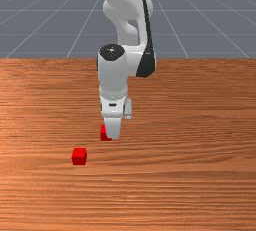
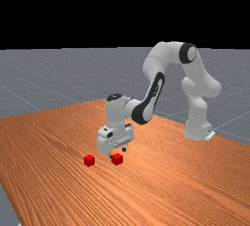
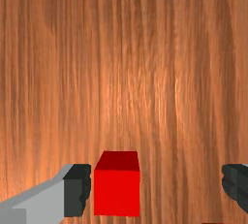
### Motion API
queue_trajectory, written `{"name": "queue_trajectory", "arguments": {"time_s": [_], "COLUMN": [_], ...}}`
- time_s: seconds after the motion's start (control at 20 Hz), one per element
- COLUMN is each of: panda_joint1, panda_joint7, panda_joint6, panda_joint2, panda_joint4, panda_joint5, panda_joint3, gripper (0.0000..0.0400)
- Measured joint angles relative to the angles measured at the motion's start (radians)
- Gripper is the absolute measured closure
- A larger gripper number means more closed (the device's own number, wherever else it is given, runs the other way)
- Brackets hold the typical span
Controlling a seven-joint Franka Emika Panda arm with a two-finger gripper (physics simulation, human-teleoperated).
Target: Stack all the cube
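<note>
As the wrist view shows, fingers (image 3: 76,191) stand apart

Grey floor (image 2: 39,76), wooden table (image 2: 63,191), black sky (image 2: 97,10), perhaps

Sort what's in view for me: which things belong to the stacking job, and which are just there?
Part of the job:
- red cube partly hidden by the gripper in the front view
- other red cube, standing apart from the first
- gripper, open

Just there:
- wooden table, under both cubes
- grey floor beyond it
</note>
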Motion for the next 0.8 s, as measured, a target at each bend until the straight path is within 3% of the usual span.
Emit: {"name": "queue_trajectory", "arguments": {"time_s": [0.8], "panda_joint1": [-0.002], "panda_joint7": [-0.009], "panda_joint6": [0.059], "panda_joint2": [0.087], "panda_joint4": [0.023], "panda_joint5": [-0.002], "panda_joint3": [0.003], "gripper": [0.0000]}}
